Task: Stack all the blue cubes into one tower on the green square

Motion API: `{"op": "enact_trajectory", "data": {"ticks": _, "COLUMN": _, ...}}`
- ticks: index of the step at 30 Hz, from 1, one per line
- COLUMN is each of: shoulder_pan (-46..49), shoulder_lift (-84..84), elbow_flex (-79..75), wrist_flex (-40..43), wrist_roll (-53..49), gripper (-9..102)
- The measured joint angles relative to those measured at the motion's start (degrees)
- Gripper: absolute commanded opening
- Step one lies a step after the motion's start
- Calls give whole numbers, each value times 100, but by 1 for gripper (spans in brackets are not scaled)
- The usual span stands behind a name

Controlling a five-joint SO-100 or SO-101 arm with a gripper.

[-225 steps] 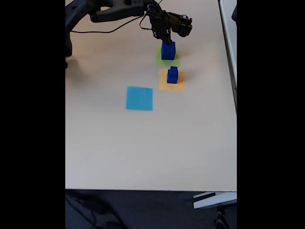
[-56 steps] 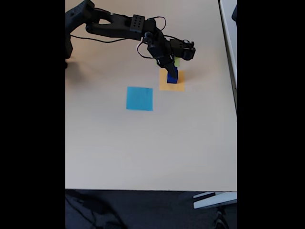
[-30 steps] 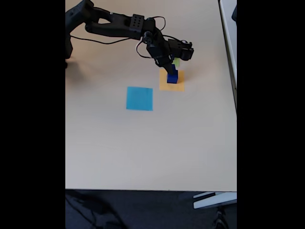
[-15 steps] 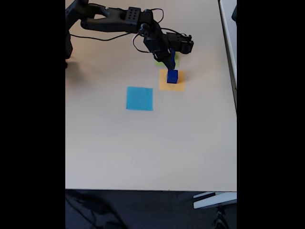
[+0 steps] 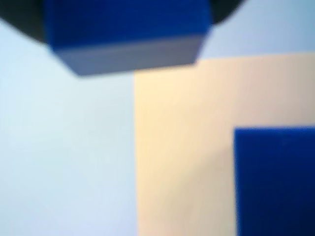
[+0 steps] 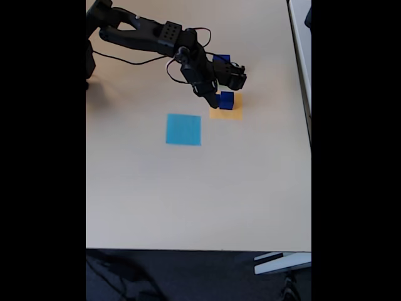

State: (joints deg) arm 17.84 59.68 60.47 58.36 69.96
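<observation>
Near the far right part of the table [image 6: 188, 200] in the fixed view, the gripper [image 6: 212, 95] hangs just left of a blue cube [image 6: 227, 100] that sits on the orange square [image 6: 227, 113]. Another blue cube [image 6: 221, 59] peeks out behind the arm, farther back. The wrist view is blurred, yet a small blue cube [image 5: 125, 34] sits clamped between the fingers, above the orange paper. A light blue square [image 6: 183, 129] lies to the left.

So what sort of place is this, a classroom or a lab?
Probably an office or a lab bench, though I can't be sure. A plain pale table holds paper squares such as the light blue square and a small black arm; dark carpet shows below the table's edge.
</observation>
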Motion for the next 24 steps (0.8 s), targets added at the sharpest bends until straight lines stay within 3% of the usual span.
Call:
{"op": "enact_trajectory", "data": {"ticks": 8, "shoulder_pan": 202, "shoulder_lift": 457, "elbow_flex": 721, "wrist_flex": -141, "wrist_roll": 105, "gripper": 3}}
{"op": "enact_trajectory", "data": {"ticks": 24, "shoulder_pan": 404, "shoulder_lift": 1389, "elbow_flex": 2856, "wrist_flex": -1354, "wrist_roll": 141, "gripper": 2}}
